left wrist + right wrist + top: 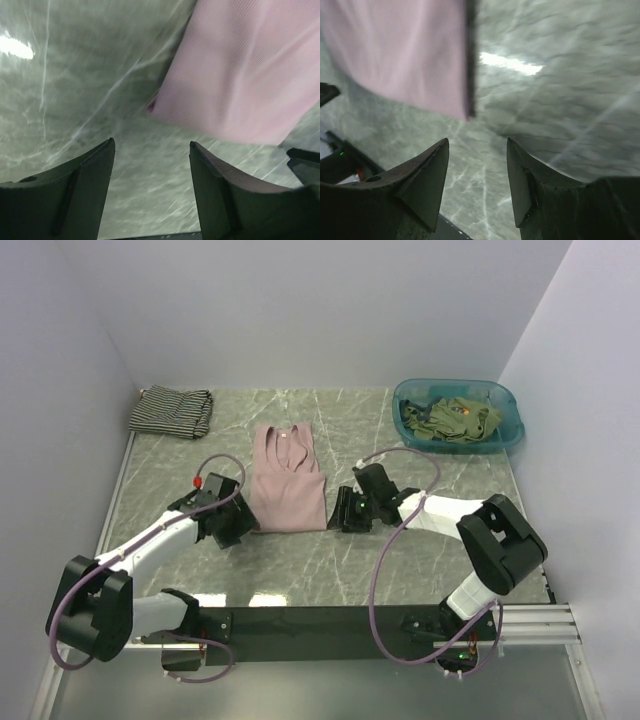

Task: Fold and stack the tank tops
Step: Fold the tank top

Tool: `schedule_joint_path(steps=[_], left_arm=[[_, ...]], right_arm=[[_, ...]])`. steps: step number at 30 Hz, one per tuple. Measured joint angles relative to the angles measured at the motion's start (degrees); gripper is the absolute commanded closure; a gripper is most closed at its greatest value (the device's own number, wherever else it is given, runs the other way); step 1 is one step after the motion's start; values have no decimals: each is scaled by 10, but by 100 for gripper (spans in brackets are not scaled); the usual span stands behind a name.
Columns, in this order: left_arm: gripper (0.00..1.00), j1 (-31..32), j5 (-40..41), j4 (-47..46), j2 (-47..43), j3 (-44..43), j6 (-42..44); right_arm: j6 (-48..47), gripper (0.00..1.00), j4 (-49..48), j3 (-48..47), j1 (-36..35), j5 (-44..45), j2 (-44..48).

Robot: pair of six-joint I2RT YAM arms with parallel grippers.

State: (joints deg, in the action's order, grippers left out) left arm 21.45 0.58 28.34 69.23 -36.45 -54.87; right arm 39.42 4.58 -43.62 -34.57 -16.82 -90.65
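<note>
Over the table point(420, 560), top external view first: the pink tank top point(288, 480) lies flat in the middle, straps toward the far wall. The left end effector point(232, 527) sits low, just beside its near left corner, and the right end effector point(343, 510) sits just beside its near right corner. One arm on each side, neither with cloth in its grip. Far left corner of the table, the striped tank top point(172, 411) rests in a compact bundle. Far right, the olive green tank tops point(455, 420) are heaped inside the teal basin point(512, 432).

Over to the left wrist: the left end effector point(151, 143) stands wide apart, both dark fingers point(90, 175) clear, only bare marbled table point(75, 100) between them. The pink tank top point(240, 75) fills the upper right, its corner just ahead of the tips and not touching them.

Right wrist now, a bit blurred: the right end effector point(477, 141) is spread as well, nothing held, table point(560, 110) showing through the gap. The pink tank top point(405, 55) lies upper left, its edge running down toward the gap and ending short of the fingers point(427, 175).
</note>
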Motion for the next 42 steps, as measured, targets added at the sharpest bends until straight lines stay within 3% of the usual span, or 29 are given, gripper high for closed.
schedule_joint_path(steps=[14,26,34,37,40,42], left_arm=[[38,-24,-17,-65,14,48,-6],[57,-37,-35,-165,64,48,-19],[70,-38,-38,-177,63,59,-20],[70,-38,-38,-179,62,62,-19],[61,-38,-40,-181,56,66,-19],[48,-35,-44,-181,54,66,-18]], right_arm=[[99,47,-118,35,-38,-27,-30],[145,53,-160,36,-38,-7,-51],[147,65,-162,36,-40,26,-53],[145,73,-161,36,-40,40,-54],[137,78,-160,35,-41,50,-55],[131,79,-160,35,-42,55,-55]])
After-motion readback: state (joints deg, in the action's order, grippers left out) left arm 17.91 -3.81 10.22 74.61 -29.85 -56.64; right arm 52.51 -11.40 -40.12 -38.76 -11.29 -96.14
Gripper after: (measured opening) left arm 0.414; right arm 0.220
